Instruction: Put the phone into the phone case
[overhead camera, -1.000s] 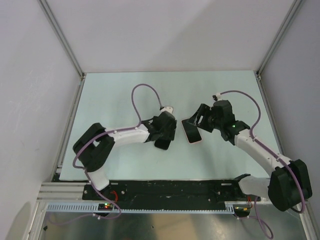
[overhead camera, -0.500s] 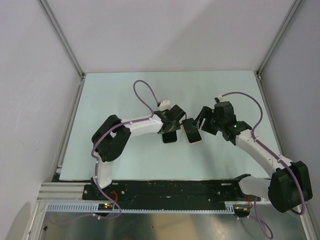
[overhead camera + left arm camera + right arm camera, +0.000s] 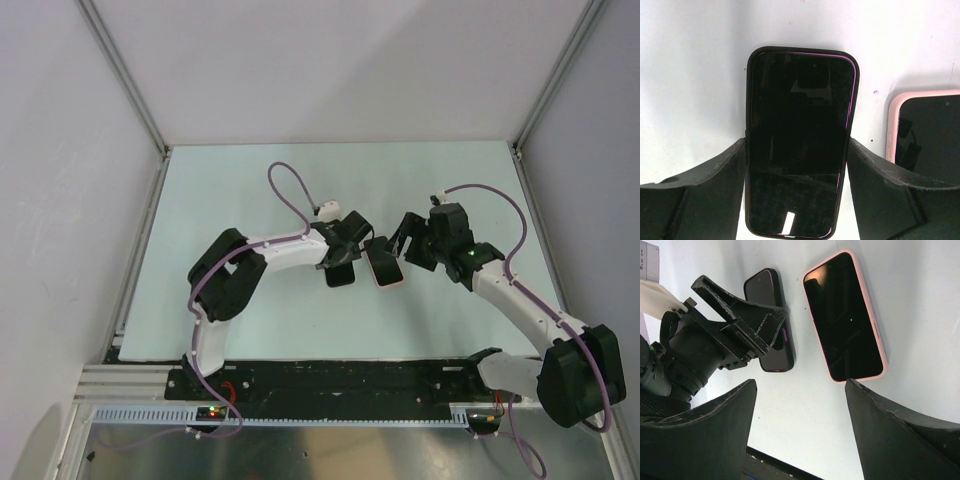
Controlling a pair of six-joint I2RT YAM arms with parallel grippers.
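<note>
Near the middle of the pale table point(image 3: 230, 190), two phones lie flat and face up, side by side, with the two arms reaching in from either side.

The left gripper point(image 3: 796, 142) is closed on the black phone point(image 3: 799, 110). One dark finger presses against each long side of it, about halfway along. The phone rests on the table inside that grip. It has a black surround with rounded corners, and a thin purple line runs just inside the rim, so it looks seated in a black case. Its screen is dark and glossy.

Just to its right lies the pink phone point(image 3: 845, 315), roughly parallel to the black phone and apart from it, with a narrow strip of table between them. Its face is also dark and shiny, and small buttons show along one long edge. I cannot tell whether the pink edge is a case or the phone's own body.

The right gripper point(image 3: 801, 381) hangs over the table on the pink phone's side. Its fingers are spread wide, with only bare table between them. It holds nothing and touches neither phone. From its wrist camera both phones lie beyond its fingertips, and the left gripper's finger covers part of the black phone's side.
</note>
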